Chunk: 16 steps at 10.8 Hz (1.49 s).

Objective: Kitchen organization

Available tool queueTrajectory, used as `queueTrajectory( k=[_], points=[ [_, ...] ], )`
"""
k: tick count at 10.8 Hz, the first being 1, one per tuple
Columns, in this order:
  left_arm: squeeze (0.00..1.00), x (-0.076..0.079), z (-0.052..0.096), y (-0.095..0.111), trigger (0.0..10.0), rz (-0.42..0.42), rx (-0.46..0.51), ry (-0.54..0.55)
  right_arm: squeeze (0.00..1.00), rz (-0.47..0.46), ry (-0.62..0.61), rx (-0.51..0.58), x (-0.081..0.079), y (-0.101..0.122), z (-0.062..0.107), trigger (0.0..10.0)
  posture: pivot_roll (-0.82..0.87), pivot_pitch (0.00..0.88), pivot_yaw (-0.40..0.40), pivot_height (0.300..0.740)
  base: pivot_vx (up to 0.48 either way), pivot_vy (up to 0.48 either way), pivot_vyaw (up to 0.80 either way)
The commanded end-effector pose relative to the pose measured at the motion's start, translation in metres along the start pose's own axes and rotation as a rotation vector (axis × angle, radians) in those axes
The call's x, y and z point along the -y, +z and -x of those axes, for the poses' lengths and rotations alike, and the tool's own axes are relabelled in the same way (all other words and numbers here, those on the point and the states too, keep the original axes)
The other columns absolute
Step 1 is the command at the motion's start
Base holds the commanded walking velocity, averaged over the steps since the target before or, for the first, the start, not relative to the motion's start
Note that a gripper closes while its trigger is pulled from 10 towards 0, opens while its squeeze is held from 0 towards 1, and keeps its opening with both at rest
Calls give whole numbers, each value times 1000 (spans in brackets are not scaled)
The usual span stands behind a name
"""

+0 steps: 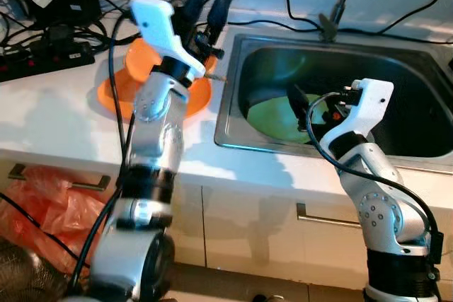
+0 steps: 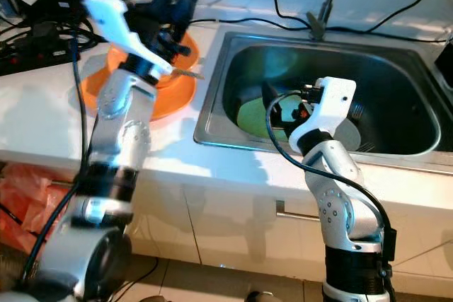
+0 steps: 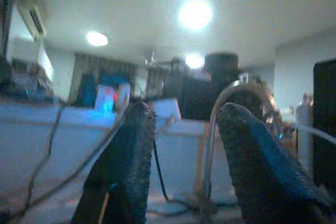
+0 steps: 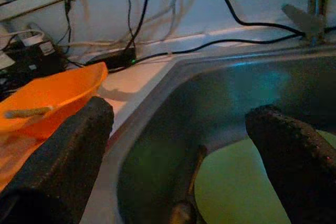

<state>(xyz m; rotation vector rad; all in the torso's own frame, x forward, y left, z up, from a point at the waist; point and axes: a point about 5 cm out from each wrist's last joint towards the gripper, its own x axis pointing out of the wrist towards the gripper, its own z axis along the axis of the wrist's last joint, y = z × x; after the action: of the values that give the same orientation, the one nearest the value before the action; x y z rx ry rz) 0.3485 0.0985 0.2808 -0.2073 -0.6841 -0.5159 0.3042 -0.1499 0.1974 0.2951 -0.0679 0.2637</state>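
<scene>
Low in the frame, white cabinet fronts with bar handles are seen, and a red bag lies at the lower left. Above them the white table runs across. At the right of centre the right tool is held inside the sink, its fingers spread wide and empty, just above a green plate lying in the basin. From the right wrist view a dark utensil is made out beside that plate; what it is cannot be told. At the left of centre the left tool is raised over the orange plates, which are stacked on the table just beside the sink; its fingers point upward and are parted, holding nothing. Something thin appears to rest in the top plate. Farther back, at the upper left, black power strips and cables are bunched, and a tap stands behind the sink.

The step in hand is judged to be the fetching of the green plate. For the next move the right tool would have to be lowered to the plate's rim and closed on it, the flat lie making the grip awkward.
</scene>
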Motion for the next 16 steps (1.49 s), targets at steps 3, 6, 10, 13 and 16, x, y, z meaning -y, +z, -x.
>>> queueTrajectory(
  k=[3,6,10,13,16],
  points=[
    [1000,8,33,-1,10000,22,-97,46,0,58,61,-29,7,1,2,10000,31,18,-44,740,0,0,0],
    [1000,6,59,-10,10000,29,-218,71,0,75,222,-67,4,5,9,10000,33,19,-42,740,0,0,0],
    [1000,23,68,-21,10000,25,-369,-81,0,89,287,-84,1,5,12,10000,30,19,-35,740,0,0,0],
    [1000,7,75,-32,10000,-264,-498,-247,0,84,302,-89,-1,4,14,10000,30,20,-24,740,0,0,0],
    [0,-19,66,-36,10000,-582,-501,-321,0,95,342,-114,-2,4,21,10000,23,23,-19,740,0,0,0]
  ],
)
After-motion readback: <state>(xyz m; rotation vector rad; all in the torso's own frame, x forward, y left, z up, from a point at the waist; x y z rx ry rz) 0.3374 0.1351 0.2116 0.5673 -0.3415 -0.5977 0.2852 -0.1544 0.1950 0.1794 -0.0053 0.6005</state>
